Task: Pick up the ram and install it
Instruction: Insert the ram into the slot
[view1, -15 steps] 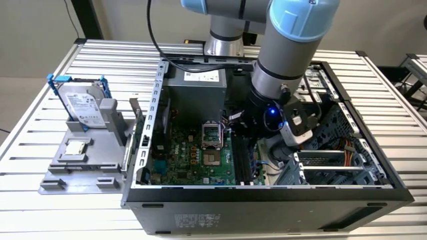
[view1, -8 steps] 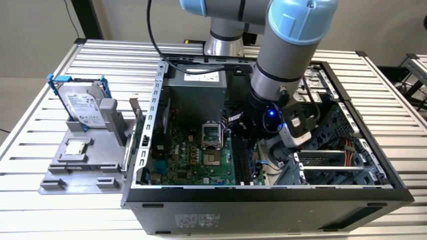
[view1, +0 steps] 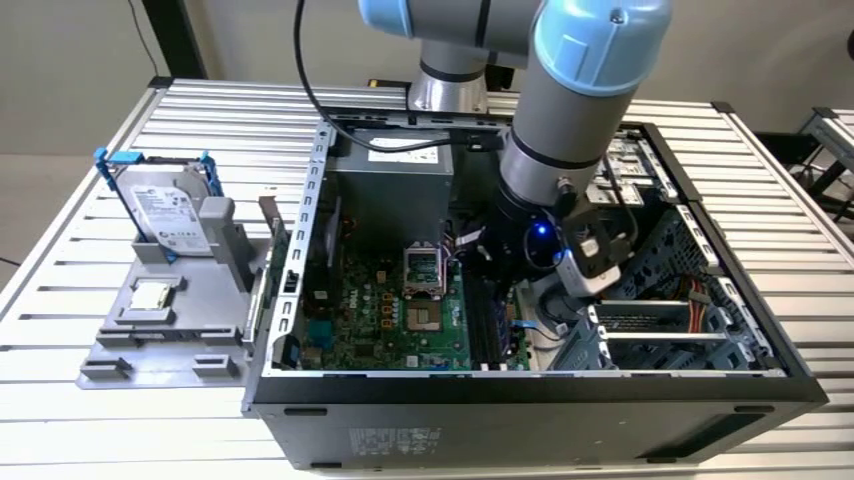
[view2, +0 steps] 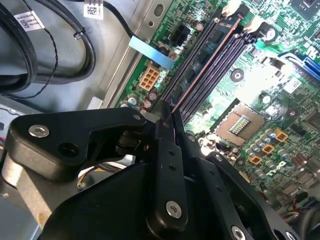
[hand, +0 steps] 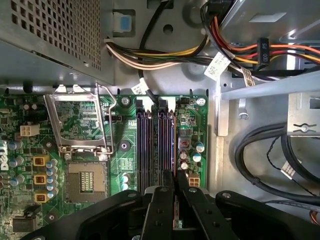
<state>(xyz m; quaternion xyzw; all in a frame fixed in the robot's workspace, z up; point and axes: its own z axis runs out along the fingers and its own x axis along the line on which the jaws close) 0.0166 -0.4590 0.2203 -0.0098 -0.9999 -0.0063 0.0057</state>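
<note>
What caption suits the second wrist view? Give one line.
Gripper clamps the ram edge-on along the motherboard's memory slots.

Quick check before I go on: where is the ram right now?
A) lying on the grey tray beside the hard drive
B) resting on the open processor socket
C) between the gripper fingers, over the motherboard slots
C: in the second wrist view the gripper pinches the ram edge-on along the memory slots.

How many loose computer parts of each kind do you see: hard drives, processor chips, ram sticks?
Hard drive: 1
Processor chip: 1
Ram, in the gripper: 1
Total: 3
</note>
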